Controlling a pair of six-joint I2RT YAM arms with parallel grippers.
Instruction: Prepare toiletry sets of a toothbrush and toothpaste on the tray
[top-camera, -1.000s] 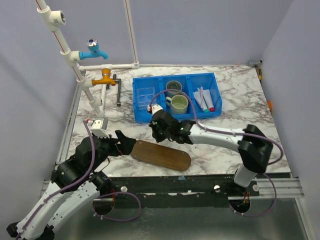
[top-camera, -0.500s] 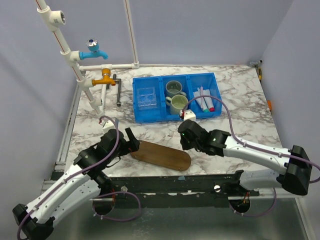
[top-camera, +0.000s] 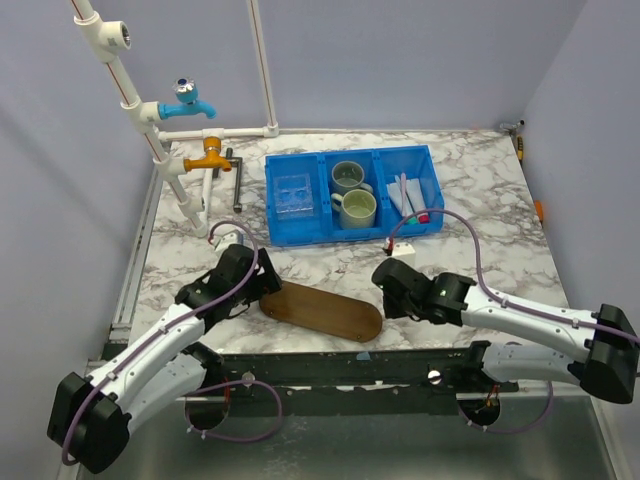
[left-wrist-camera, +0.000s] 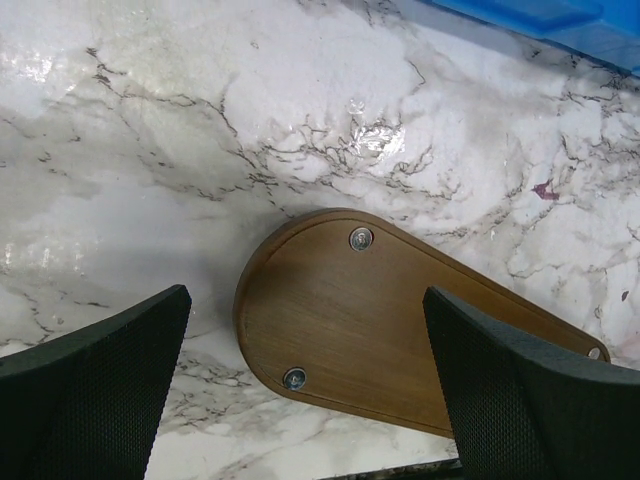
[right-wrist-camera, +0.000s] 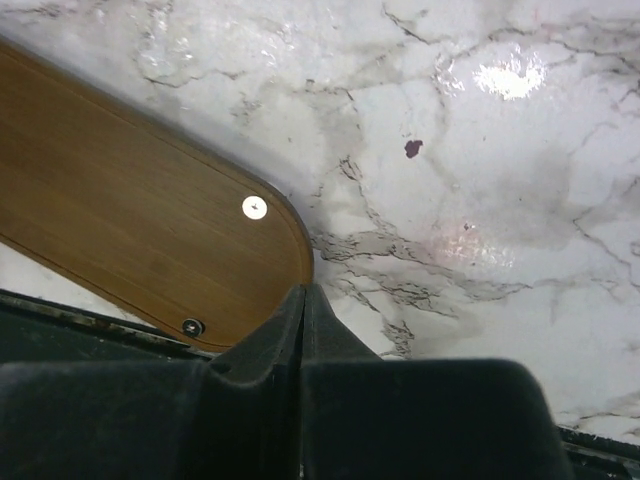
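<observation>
A: Where's the tray (top-camera: 322, 311)?
B: Flat on the marble table (top-camera: 480, 170), near the front edge, lying a bit slanted. It's btw the 2 arms.
A: & the toothbrushes and tubes (top-camera: 407, 198)?
B: In the blue bin (top-camera: 300, 228) at the back, in the right-hand box. That's well apart from the tray. 2 cups (top-camera: 357, 208) sit in the middle box.
A: What's the L gripper (top-camera: 262, 282) doing?
B: It's at the tray's left end. Its fingers (left-wrist-camera: 100, 370) are spread wide apart w/ nothing in them. In the wrist cam the tray's round end shows btw them.
A: Is it touching the tray?
B: Can't tell.
A: & the R gripper (top-camera: 388, 297)?
B: It's by the tray's right end. In its wrist cam the tips sit right at the tray's edge. Its fingers (right-wrist-camera: 250, 340) are pressed together, w/ only a thin line btw them. It's got nothing.
A: Anything else?
B: A blue tap (top-camera: 188, 100) & an orange tap (top-camera: 208, 155) on white pipes (top-camera: 135, 95), back left.
</observation>
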